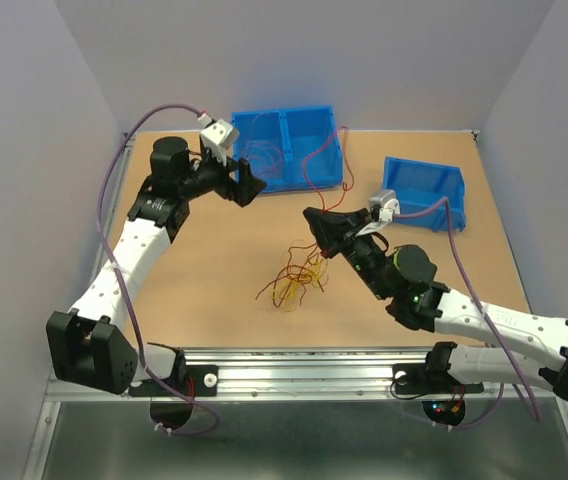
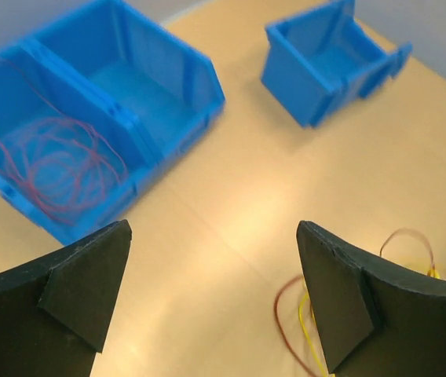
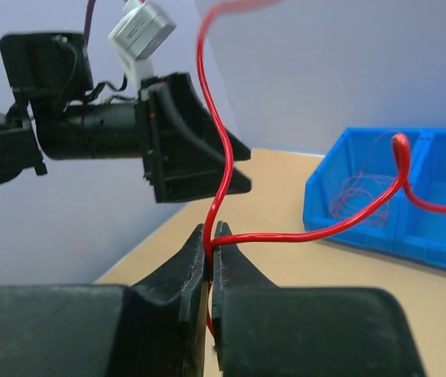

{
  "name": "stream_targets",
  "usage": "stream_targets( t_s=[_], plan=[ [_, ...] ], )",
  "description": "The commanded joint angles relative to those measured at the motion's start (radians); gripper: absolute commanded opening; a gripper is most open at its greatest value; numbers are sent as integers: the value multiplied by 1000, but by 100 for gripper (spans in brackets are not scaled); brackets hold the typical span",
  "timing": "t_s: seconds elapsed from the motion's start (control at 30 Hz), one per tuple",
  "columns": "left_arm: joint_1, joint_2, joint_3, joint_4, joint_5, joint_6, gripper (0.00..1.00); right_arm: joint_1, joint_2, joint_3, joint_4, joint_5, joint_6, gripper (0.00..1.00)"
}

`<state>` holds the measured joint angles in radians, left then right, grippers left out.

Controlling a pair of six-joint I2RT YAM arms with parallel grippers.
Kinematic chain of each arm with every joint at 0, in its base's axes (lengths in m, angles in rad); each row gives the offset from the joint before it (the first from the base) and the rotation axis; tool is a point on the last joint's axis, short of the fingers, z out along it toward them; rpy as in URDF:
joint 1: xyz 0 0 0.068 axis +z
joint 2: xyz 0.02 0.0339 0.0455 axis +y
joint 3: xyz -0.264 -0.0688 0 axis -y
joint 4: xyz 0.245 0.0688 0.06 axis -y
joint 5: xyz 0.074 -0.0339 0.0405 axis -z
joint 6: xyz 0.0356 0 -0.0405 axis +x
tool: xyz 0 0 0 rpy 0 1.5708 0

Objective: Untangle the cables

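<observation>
Your right gripper (image 3: 210, 236) pinches a red cable (image 3: 217, 149) that runs upward above it; your left gripper (image 2: 213, 229) gapes wide, empty.

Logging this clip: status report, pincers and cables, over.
Left pincer open, empty, near the double bin. Right pincer shut on red cable, raised. Tangle on the table. Wire coil in the bin; nothing seen blocking.

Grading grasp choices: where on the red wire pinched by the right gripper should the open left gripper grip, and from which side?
Probably the upright stretch of the red wire just above the right gripper, approached from the side where the left gripper hovers, jaws across it. It stands free in air there, clear of the tangle.
</observation>
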<state>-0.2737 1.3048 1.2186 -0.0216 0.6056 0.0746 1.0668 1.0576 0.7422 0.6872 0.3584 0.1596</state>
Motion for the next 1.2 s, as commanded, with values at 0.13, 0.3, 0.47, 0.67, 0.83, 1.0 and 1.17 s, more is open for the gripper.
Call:
stream_targets(
  t_s=[0.13, 0.3, 0.47, 0.67, 0.83, 1.0, 1.17],
  plan=[
    [64, -138, -326, 262, 515, 145, 99, 4, -79, -60, -101, 96, 43, 0],
    [41, -99, -378, 253, 615, 283, 99, 4, -90, -67, -106, 114, 50, 0],
    [-119, -143, -462, 276, 502, 404, 99, 4, -105, -76, -104, 146, 55, 1],
    [-266, -205, -605, 576, 301, 318, 99, 4, -125, -92, -94, 146, 64, 1],
    [-282, -136, -584, 678, 301, 208, 99, 4, -111, -90, -75, 139, 67, 0],
    [-337, -36, -544, 759, 281, 149, 96, 4, -62, -73, -49, 116, 72, 1],
    [-383, 31, -510, 766, 295, 142, 91, 4, -7, -49, -25, 100, 78, 0]
  ],
)
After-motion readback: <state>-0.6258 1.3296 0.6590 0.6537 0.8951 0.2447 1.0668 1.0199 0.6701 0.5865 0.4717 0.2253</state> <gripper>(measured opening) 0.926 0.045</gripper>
